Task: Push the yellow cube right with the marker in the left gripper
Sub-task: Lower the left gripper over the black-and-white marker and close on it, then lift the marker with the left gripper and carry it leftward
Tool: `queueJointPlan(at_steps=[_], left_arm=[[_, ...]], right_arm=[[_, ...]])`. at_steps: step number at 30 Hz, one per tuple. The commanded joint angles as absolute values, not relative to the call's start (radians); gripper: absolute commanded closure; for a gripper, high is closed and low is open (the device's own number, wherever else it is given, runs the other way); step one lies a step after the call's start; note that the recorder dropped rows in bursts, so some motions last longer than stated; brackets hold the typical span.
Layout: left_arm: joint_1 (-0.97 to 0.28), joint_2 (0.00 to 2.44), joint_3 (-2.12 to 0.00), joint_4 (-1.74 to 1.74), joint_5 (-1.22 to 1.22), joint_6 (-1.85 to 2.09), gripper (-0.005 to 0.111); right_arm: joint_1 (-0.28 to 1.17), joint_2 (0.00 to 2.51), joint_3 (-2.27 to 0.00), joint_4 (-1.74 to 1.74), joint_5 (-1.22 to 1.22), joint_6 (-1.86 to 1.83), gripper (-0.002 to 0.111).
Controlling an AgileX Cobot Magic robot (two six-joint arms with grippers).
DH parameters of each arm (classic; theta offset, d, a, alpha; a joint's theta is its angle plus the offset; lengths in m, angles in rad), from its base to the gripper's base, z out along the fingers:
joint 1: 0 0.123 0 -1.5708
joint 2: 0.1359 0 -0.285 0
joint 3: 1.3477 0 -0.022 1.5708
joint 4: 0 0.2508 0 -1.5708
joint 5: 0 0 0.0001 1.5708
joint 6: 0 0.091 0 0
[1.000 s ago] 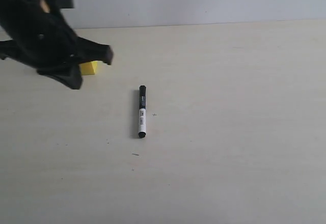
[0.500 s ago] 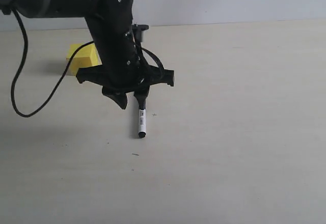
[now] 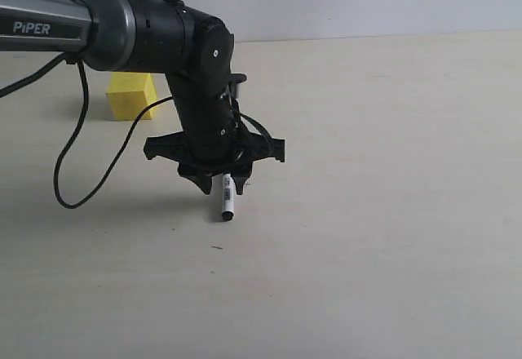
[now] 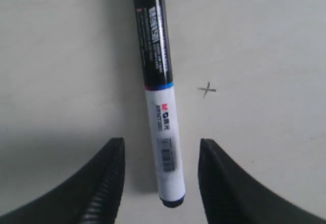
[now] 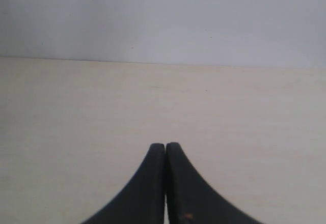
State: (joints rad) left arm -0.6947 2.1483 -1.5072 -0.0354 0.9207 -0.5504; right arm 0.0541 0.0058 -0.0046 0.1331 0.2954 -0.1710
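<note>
The marker (image 3: pixel 227 200) lies flat on the table, its white barrel and black end sticking out from under my left gripper (image 3: pixel 221 183). In the left wrist view the marker (image 4: pixel 160 107) lies between the two black fingers (image 4: pixel 104 183), with gaps on both sides. That left gripper (image 4: pixel 160 150) is open and straddles the barrel's white end without touching it. The yellow cube (image 3: pixel 131 95) sits at the back left, behind the arm and well apart from the marker. My right gripper (image 5: pixel 165 147) is shut on nothing above bare table.
A black cable (image 3: pixel 77 163) loops from the left arm down over the table to the left of the gripper. A small pencil cross (image 4: pixel 206 88) is marked on the table beside the marker. The grey wall runs behind the table's far edge.
The left arm has swept in from the far left, then lowered over the marker, so the open fingers now straddle its barrel. The marker and cube have not moved.
</note>
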Motion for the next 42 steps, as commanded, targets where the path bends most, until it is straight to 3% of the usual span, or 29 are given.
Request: queueJointPlan(at_steps=[1, 17, 19, 26, 33, 42], left_arm=[[-0.699, 2.162, -1.514, -0.033, 0.876, -0.562, 0.061], [-0.699, 2.200, -1.514, -0.033, 0.865, -0.566, 0.061], [-0.699, 2.200, -1.514, -0.033, 0.865, -0.566, 0.068], [-0.699, 2.200, -1.514, -0.033, 0.880, -0.541, 0.107], [-0.697, 2.122, -1.514, -0.157, 0.925, -0.210, 0.107], [-0.684, 1.811, -1.510, -0.131, 1.001, -0.025, 0.107]], right_arm=[[0.058, 0.000, 0.000, 0.132, 0.290, -0.173, 0.108], [0.058, 0.000, 0.000, 0.132, 0.290, -0.173, 0.108], [0.058, 0.000, 0.000, 0.132, 0.290, -0.173, 0.108], [0.058, 0.000, 0.000, 0.132, 0.290, -0.173, 0.108], [0.058, 0.000, 0.000, 0.132, 0.290, -0.173, 0.108], [0.058, 0.000, 0.000, 0.132, 0.290, -0.173, 0.108]])
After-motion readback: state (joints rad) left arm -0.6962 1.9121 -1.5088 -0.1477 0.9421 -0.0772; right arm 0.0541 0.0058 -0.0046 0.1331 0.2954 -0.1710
